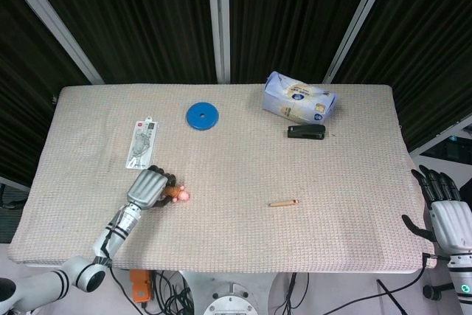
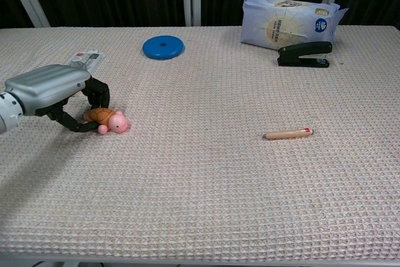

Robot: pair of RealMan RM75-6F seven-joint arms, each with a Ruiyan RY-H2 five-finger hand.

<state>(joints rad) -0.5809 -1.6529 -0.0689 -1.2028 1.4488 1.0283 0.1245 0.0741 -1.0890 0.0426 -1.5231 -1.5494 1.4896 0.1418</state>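
Only your head view showed the right hand, fingers spread and holding nothing, at the lower right frame edge. Your left hand curled its fingers around the one toy turtle, gripping it on the table at mid-left. Farther up you had one tissue pack, one blue disc, one stapler; right of centre, one pencil.

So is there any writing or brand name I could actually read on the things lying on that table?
None can be read as words.
Tissue pack: a round tan emblem and a blue badge with print, too small and blurred to read.
Carded packet by the left edge: a red mark at its top, text too small to read.
Stapler, blue disc, pencil and toy turtle held in the left hand: no lettering shows.
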